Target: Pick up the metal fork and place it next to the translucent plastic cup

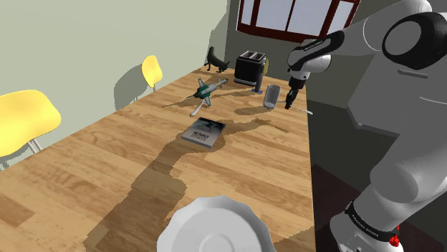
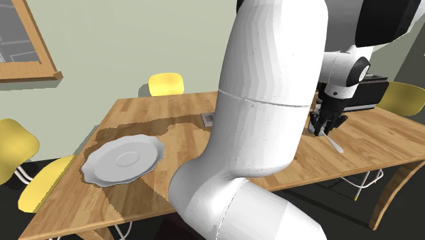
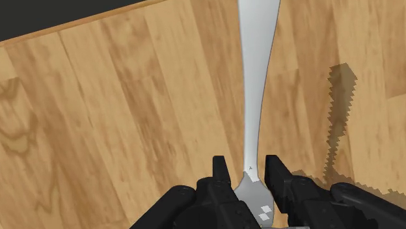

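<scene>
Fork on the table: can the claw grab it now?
Probably yes. The claw hangs right over the fork, with its open fingers on either side of it, not touching. Nothing else lies on the wooden table between them.

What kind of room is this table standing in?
Probably a dining room or kitchen in a house: a long wooden table with yellow chairs beside it, and a toaster and plate on it.

One table (image 1: 107,165); on it one plate (image 1: 215,225), one book (image 1: 202,132), one toaster (image 1: 249,68), one cup (image 1: 271,96), one fork (image 3: 254,97), one green toy (image 1: 204,91). Five yellow chairs (image 2: 167,83). Two windows (image 1: 294,14).
</scene>
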